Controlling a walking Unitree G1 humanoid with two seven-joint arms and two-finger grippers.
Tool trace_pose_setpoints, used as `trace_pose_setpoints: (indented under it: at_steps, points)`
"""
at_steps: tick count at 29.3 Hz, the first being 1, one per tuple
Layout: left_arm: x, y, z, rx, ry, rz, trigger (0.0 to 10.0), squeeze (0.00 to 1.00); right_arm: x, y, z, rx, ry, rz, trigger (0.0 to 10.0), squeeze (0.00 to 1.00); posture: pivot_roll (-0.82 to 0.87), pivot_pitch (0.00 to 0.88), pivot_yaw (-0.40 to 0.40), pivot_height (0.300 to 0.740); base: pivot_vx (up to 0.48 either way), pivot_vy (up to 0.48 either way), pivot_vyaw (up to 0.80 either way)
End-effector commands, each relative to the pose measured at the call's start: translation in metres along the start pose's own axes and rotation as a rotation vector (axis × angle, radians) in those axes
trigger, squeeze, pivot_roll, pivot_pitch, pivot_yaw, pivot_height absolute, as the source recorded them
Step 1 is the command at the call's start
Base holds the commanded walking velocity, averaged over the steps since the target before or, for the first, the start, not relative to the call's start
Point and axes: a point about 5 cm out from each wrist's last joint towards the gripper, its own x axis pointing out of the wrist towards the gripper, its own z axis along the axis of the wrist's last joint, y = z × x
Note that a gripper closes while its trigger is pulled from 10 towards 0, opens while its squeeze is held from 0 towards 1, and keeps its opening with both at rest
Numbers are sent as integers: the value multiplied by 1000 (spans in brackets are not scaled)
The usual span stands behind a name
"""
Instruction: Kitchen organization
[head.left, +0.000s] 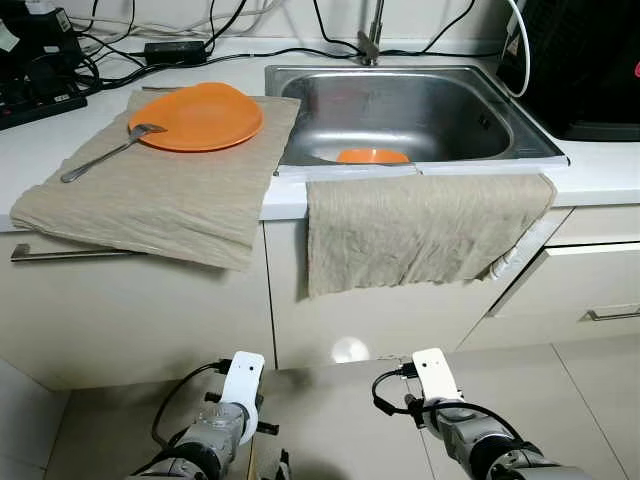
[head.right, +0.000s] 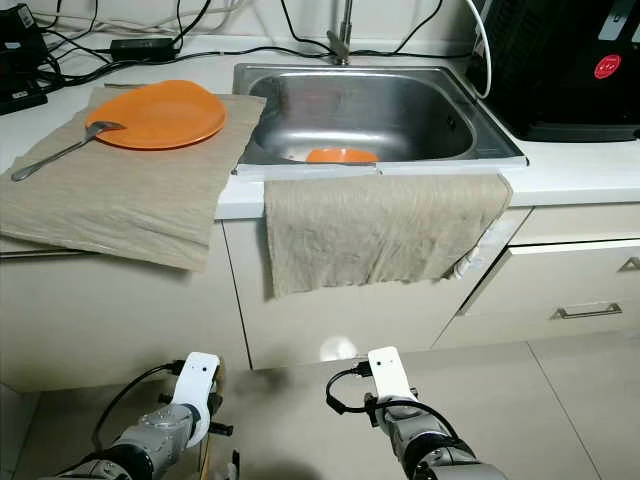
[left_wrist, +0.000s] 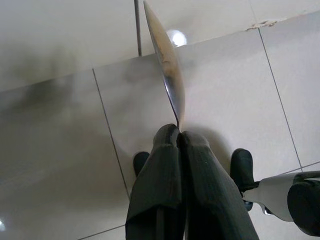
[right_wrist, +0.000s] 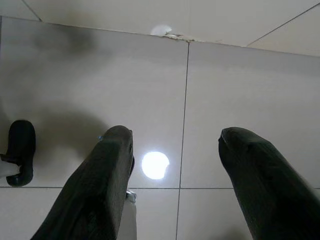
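Left gripper (left_wrist: 179, 137) clamps knife (left_wrist: 167, 65), low, frame bottom; right gripper (right_wrist: 175, 150) wide, empty. Plate (head.left: 196, 116), fork (head.left: 105, 155) drying on cloth (head.left: 150, 200).

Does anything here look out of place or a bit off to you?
Yes. An orange dish lies inside the sink. One cloth hangs over the sink's front edge, covering the cabinet front. The left gripper, low over the floor tiles, is pinching a thin metal utensil.
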Motion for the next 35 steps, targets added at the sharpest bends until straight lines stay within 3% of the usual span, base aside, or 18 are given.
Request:
trace_pose_setpoints:
  at_steps: [1, 15, 35]
  points:
    - [0, 0, -5, 11, 29, 5, 10000, 0, 0, -2, 2, 1, 3, -4, 10000, 0, 78, 0, -29, 740, 0, 0, 0]
    - [0, 2, 1, 21, 18, -2, 10000, 0, 0, -2, 6, 42, -8, -25, 10000, 0, 60, 0, -16, 740, 0, 0, 0]
    - [0, -1, 1, 36, 31, -10, 10000, 0, 0, -5, 6, 10, -3, -23, 10000, 0, 50, 0, -12, 740, 0, 0, 0]
